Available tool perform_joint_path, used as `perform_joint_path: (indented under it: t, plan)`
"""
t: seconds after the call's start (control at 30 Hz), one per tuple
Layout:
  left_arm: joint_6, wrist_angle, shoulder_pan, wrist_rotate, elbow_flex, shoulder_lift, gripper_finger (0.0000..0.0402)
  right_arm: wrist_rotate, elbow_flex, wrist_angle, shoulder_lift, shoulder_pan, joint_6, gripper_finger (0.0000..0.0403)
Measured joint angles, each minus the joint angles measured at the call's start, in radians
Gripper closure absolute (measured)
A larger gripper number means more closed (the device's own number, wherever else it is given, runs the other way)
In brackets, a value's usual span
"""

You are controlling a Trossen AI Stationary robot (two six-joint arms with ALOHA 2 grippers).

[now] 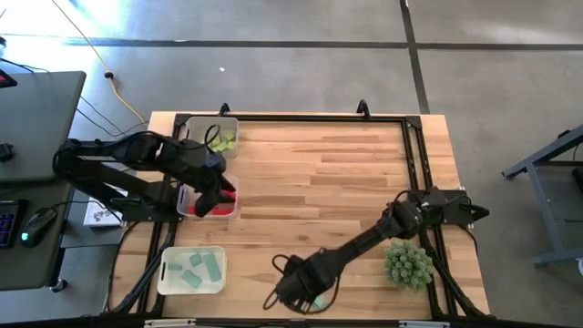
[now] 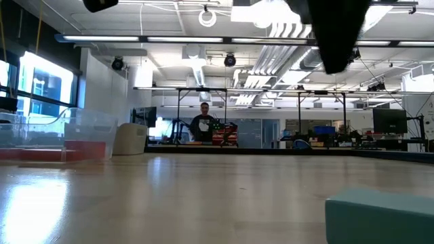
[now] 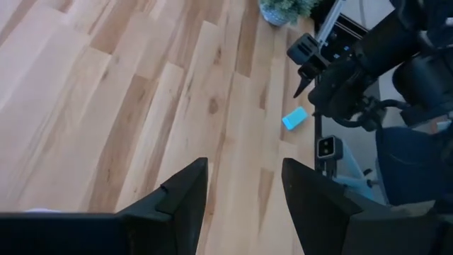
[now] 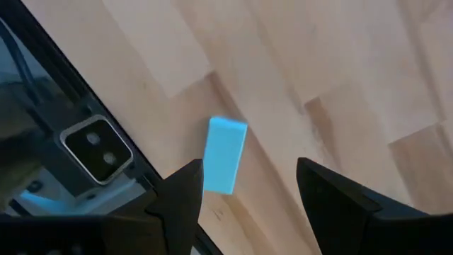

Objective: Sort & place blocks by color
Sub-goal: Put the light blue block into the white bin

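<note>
One teal bar block [image 4: 225,156] lies flat on the wood close to the table's near edge; it also shows in the low view [image 2: 380,213] and the left wrist view [image 3: 295,118]. My right gripper [image 4: 248,198] hangs open just above it at the near edge [image 1: 305,293] and touches nothing. My left gripper [image 3: 244,205] is open and empty, above the middle bin [image 1: 208,206] with red blocks. The far bin [image 1: 214,137] holds yellow-green blocks. The near bin [image 1: 191,270] holds teal blocks.
The three clear bins stand in a row along the table's left side. A spiky green plant ball [image 1: 407,264] sits near the right near corner. A black frame rail [image 4: 42,92] and a small camera [image 4: 95,145] run along the near edge beside the teal block. A person [image 2: 203,125] stands far off in the room.
</note>
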Motion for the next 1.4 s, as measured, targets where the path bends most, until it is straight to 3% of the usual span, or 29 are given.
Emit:
perform_joint_path:
  t: [0.2,0.4,1.17,1.4]
  plan:
    - [-0.023,0.005,-0.042,-0.009,0.000,0.000,0.0232,0.003,0.000,0.003,0.042,0.050,0.051,0.0187]
    - [-0.023,0.005,-0.067,-0.089,0.000,0.001,0.0232,0.008,0.000,0.010,0.070,0.081,0.116,0.0187]
    - [-0.023,0.007,-0.069,-0.089,0.000,0.001,0.0232,0.013,0.000,0.074,0.166,0.110,0.177,0.0188]
    - [-0.024,0.008,-0.069,-0.089,0.000,0.001,0.0232,-0.010,0.003,0.080,0.173,0.108,0.177,0.0242]
